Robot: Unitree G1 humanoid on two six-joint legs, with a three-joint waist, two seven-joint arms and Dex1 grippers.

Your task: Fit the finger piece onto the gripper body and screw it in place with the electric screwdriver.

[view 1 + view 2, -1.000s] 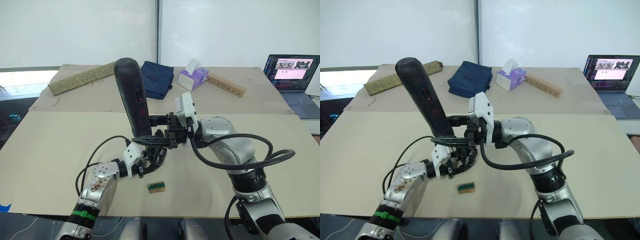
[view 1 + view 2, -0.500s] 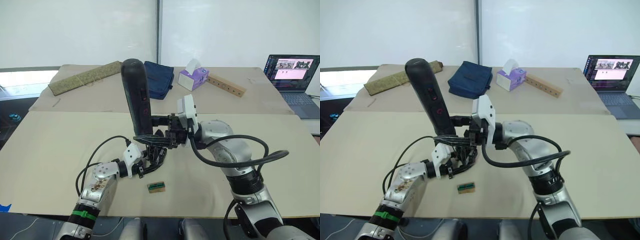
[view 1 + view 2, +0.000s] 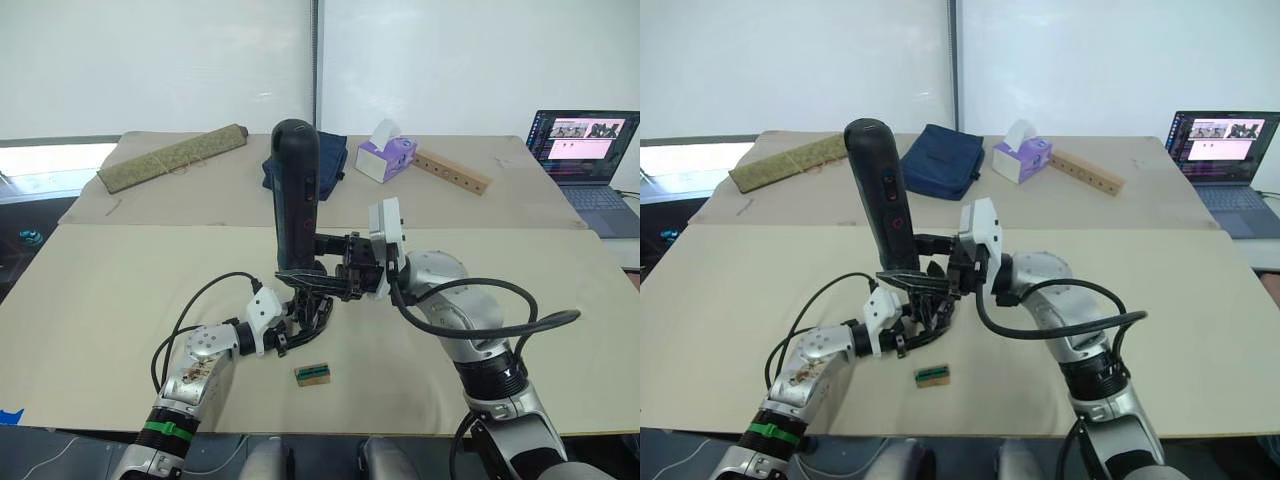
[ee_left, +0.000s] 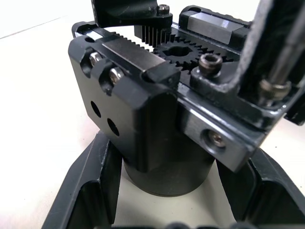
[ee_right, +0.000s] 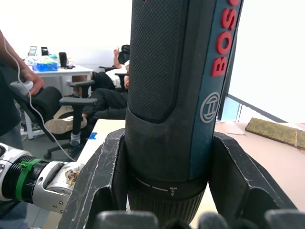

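The electric screwdriver (image 3: pixel 297 190), thick and black with red marks, stands nearly upright over the table (image 3: pixel 100 300). My right gripper (image 3: pixel 335 278) is shut on its lower end (image 5: pixel 176 95). Below it my left gripper (image 3: pixel 300 320) is shut on the round base of the gripper body (image 4: pixel 143 109), a black block with a toothed rack and gear on top. A black finger piece (image 4: pixel 228 81) sits on the body's top. The screwdriver's thin metal bit (image 4: pixel 288 52) comes down onto a screw at that piece's edge.
A small green-topped block (image 3: pixel 313 373) lies just in front of my left gripper. At the back are a rolled mat (image 3: pixel 170 157), a blue bag (image 3: pixel 940 160), a tissue box (image 3: pixel 386 155), a wooden bar with holes (image 3: pixel 452 170) and a laptop (image 3: pixel 585 150). A person (image 5: pixel 9 95) stands off to my left.
The screwdriver has swung from leaning left to nearly upright, its top moving right. The right gripper turned with it. The left gripper and the gripper body stayed put.
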